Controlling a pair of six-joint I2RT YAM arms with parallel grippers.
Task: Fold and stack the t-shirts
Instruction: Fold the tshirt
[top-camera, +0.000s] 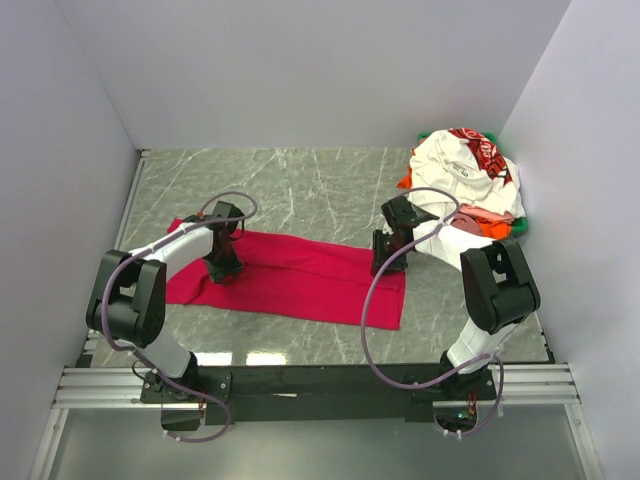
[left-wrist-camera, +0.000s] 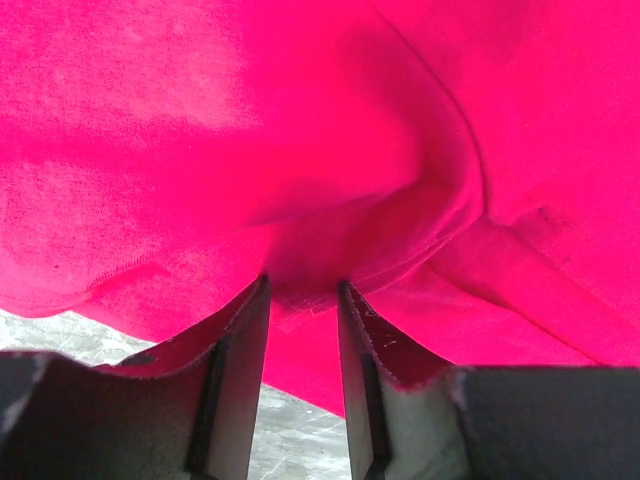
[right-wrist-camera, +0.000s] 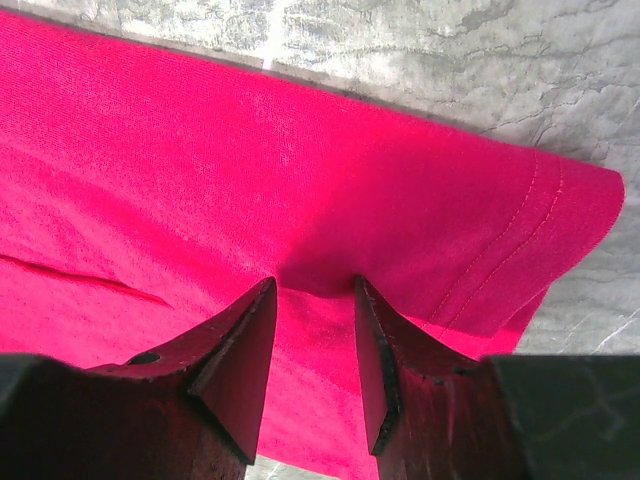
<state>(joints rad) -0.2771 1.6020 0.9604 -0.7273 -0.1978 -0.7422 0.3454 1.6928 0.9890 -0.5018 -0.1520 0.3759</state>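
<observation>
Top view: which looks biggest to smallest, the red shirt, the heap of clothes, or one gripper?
1. red shirt, spread flat
2. heap of clothes, bunched, so maybe larger unfolded
3. left gripper; right gripper looks alike

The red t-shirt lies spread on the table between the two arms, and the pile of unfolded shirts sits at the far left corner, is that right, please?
Not quite. The pile of unfolded shirts sits at the far right corner, not the left, as the top external view shows. The rest holds: the red t-shirt lies spread on the table between the two arms.
</observation>
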